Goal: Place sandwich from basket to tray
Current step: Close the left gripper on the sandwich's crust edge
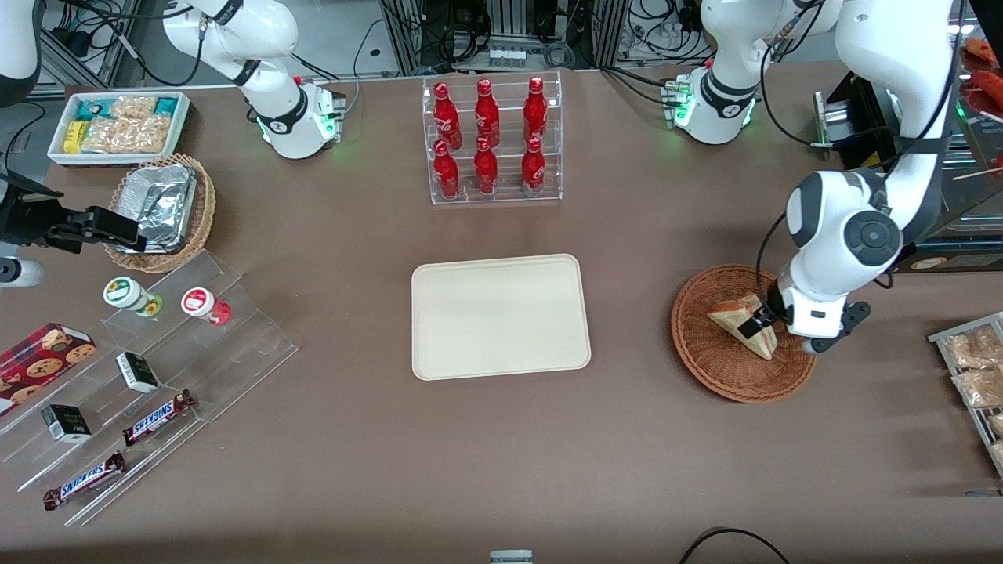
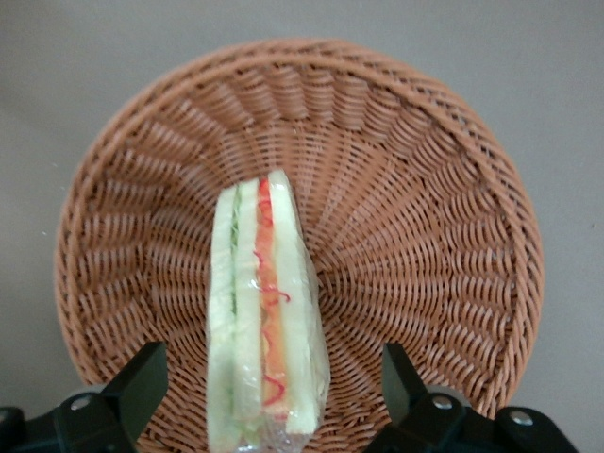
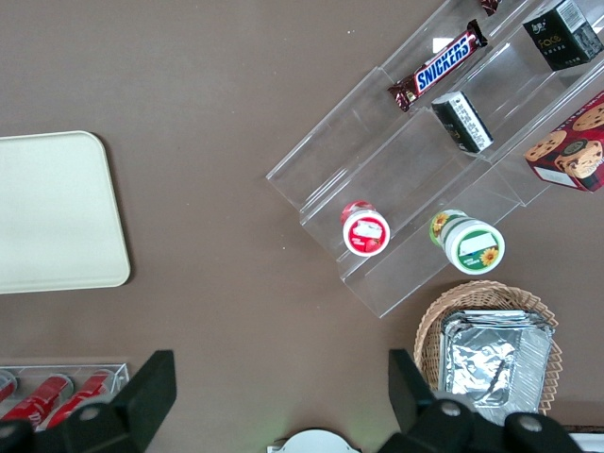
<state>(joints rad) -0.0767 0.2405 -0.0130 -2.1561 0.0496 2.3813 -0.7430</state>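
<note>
Brown table (image 1: 627,439), Snickers bars (image 1: 159,417), gripper (image 2: 274,401) wide above sandwich (image 2: 267,321) in basket (image 2: 425,236)

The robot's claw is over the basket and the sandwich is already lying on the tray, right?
Not quite. The gripper is over the basket, but the sandwich lies in that basket, below the open fingers, not on the tray. The left wrist view shows it against the wicker, and the front view shows nothing on the tray.
</note>
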